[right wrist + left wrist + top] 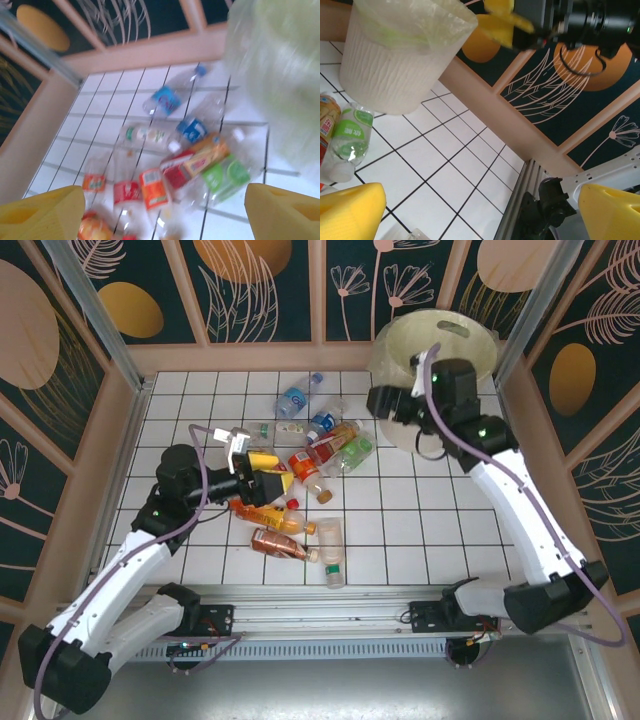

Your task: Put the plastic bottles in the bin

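- Bottles point(308, 462) lie heaped mid-tabletop point(430, 530), overlapping so that some are half hidden. One with a green label point(351, 131) lies just beside the bin.
- Labels show blue, red, orange and green. Blur in the right wrist view leaves no writing legible.
- Bin point(480, 345) stands in the far right corner, its near wall partly covered by the right arm.
- Left tool point(268, 472) hangs over the heap, fingers apart, gripping nothing.
- Right tool point(160, 215), by the bin, has its fingers apart and empty.
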`<move>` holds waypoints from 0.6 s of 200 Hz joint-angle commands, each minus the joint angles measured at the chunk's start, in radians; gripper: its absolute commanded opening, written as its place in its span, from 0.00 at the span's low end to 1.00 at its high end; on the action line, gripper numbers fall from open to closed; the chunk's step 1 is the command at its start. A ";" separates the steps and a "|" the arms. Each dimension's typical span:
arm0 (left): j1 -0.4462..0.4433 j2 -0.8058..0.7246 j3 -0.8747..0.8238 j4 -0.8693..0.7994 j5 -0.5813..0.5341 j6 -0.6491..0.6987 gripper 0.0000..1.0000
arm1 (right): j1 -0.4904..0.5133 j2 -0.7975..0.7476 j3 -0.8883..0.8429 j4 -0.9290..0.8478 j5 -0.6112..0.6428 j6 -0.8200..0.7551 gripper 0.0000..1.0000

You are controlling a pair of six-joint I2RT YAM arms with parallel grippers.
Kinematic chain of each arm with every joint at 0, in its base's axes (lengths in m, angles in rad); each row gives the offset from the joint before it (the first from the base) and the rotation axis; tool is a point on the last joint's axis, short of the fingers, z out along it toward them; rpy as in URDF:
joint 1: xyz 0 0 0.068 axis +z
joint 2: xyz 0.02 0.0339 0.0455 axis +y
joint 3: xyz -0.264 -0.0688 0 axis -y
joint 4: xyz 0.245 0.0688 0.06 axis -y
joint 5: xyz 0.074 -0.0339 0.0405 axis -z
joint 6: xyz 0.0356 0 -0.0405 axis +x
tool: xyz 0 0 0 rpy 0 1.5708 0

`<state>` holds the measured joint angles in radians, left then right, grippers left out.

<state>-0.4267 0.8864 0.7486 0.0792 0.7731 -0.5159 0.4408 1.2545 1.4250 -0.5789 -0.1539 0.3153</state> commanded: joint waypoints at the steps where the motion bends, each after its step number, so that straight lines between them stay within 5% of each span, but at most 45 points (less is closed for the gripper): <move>1: -0.005 -0.038 0.060 -0.130 -0.017 0.081 0.99 | 0.092 -0.061 -0.125 -0.014 0.055 0.090 0.85; 65: -0.005 -0.083 0.090 -0.206 -0.030 0.142 0.99 | 0.344 -0.072 -0.403 0.014 0.117 0.266 0.95; 120: -0.004 -0.108 0.072 -0.190 -0.011 0.152 0.99 | 0.500 0.098 -0.468 0.070 0.164 0.340 0.99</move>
<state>-0.4267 0.8097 0.8223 -0.1135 0.7509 -0.3920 0.8894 1.2800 0.9783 -0.5514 -0.0402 0.5949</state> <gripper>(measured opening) 0.986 0.989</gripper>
